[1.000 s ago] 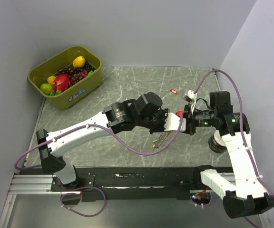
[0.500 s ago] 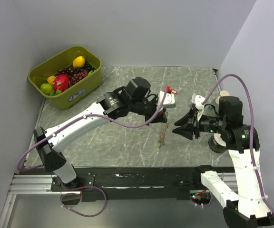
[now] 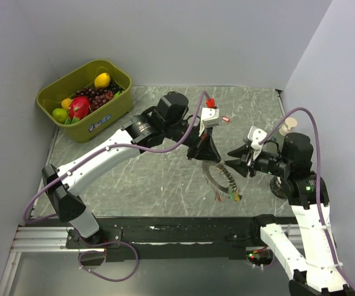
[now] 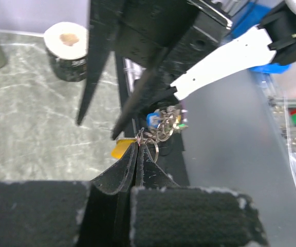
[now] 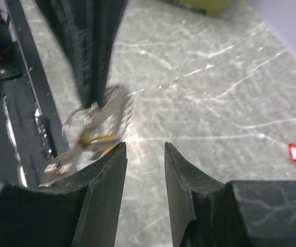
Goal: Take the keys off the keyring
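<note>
My left gripper [image 3: 206, 152] is shut on the top of the keyring [image 3: 219, 175] and holds it above the table. The silvery chain hangs down to the right, with small yellow and green keys [image 3: 232, 195] at its lower end. In the left wrist view the fingertips [image 4: 137, 149] pinch a ring, with a yellow key [image 4: 120, 150], a blue key [image 4: 151, 120] and chain loops [image 4: 164, 126] just beyond. My right gripper [image 3: 232, 160] is open and empty beside the chain. In the right wrist view [image 5: 144, 149] the blurred keyring [image 5: 97, 125] hangs just left of the left finger. One red key [image 3: 225, 118] lies loose on the table.
A green bin [image 3: 117, 108] of fruit stands at the far left. A tape roll [image 3: 281, 187] sits under the right arm and also shows in the left wrist view [image 4: 68, 49]. A pale round object [image 3: 290, 123] is at the right edge. The red key also shows in the right wrist view [image 5: 293, 153].
The two grippers, close together a second ago, have drawn apart. The left one moved back and up with the keyring, which now swings right. The right one stands open.
</note>
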Robot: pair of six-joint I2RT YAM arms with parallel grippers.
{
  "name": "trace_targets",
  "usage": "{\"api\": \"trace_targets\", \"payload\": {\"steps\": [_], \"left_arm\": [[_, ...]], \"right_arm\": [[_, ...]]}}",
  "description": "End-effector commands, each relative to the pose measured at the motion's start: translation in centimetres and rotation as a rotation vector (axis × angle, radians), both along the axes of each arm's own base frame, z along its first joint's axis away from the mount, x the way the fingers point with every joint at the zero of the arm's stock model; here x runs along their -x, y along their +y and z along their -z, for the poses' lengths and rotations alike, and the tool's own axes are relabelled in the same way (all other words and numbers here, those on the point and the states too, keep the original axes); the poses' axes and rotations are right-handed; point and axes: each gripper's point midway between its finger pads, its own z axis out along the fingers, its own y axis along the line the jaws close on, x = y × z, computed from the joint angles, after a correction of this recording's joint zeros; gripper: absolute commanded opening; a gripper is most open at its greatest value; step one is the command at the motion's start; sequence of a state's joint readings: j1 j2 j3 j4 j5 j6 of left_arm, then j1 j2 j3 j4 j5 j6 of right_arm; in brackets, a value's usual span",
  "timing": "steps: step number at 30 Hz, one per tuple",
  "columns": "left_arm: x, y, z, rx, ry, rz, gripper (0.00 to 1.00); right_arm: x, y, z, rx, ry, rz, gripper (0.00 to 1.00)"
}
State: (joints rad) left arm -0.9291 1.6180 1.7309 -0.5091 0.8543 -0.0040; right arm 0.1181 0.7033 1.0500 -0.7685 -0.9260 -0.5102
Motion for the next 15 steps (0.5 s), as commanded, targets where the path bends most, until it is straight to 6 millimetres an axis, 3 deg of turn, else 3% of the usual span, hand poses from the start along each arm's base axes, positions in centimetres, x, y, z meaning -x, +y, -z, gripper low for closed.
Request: {"api": "trace_targets", "payload": {"steps": [1,7,15], "left_arm": [[1.6,0.8,-4.4,0.122,-0.013,0.077,0.01],[0.9,1.2,-4.4,0.128,-0.009,0.057,0.01],[0.5,1.4,-4.8,0.135,-0.021,0.038,0.01]], "right_arm": [[0.0,0.6,-2.8,-0.044,-0.106,-0.036,0.43],[3.1,1.8,-3.3,-0.069,-0.088,-0.187,0.48],[3.3,1.3,-3.4,-0.025,-0.130,-0.169,0.55]]}}
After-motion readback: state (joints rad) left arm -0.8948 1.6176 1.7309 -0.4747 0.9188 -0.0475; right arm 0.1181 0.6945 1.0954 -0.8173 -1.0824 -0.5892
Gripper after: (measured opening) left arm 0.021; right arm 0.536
